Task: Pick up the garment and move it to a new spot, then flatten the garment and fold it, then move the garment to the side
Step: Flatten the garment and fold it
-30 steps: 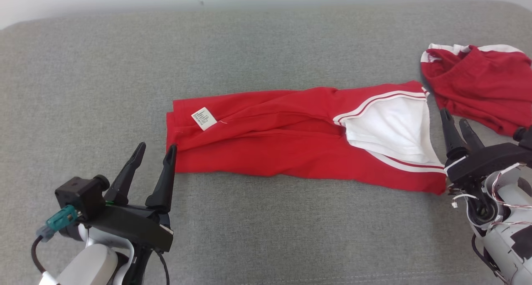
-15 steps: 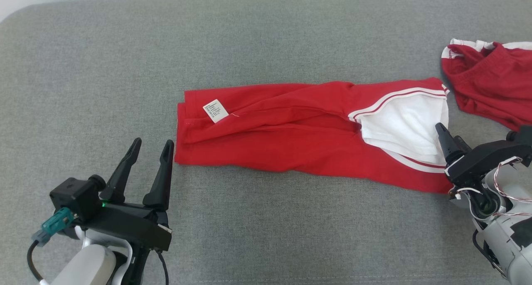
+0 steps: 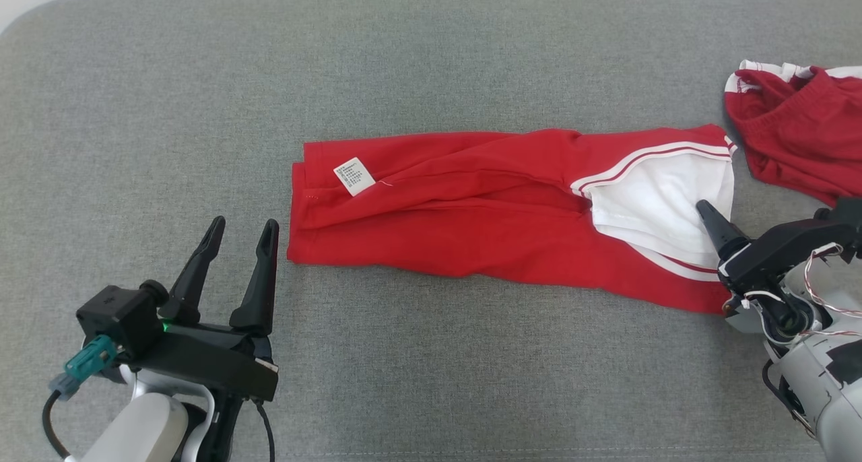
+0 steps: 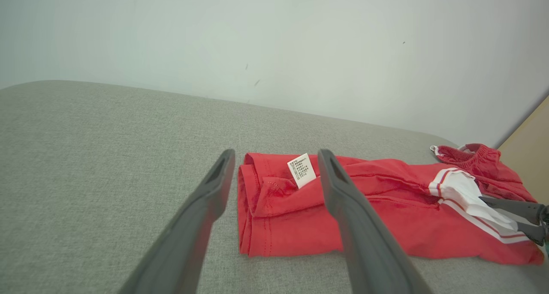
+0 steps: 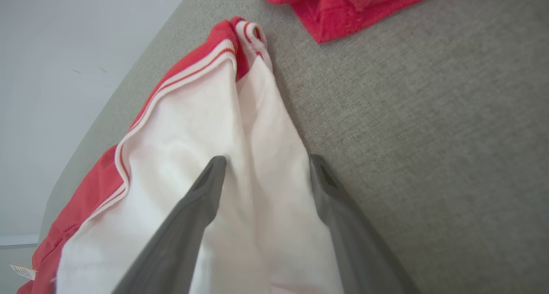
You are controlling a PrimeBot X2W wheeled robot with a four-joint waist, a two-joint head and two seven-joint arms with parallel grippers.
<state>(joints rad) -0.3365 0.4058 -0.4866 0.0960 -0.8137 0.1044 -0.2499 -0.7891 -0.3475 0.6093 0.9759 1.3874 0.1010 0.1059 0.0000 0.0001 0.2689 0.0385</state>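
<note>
Fold step, likely. Garment (image 3: pixel 471 226) flat. Left pincer (image 3: pixel 242 223) spread, empty, beside label (image 3: pixel 354 176) end; right pincer (image 5: pixel 268 158) spread astride white end. Next: clench, carry end over.

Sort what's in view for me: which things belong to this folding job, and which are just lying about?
In the job:
long red garment, lying flat, with a white panel at its right end
left gripper, open, beside the garment's left end
right gripper, open, over the white panel

Lying about:
crumpled red garment, far right
grey upholstered surface, under both
</note>
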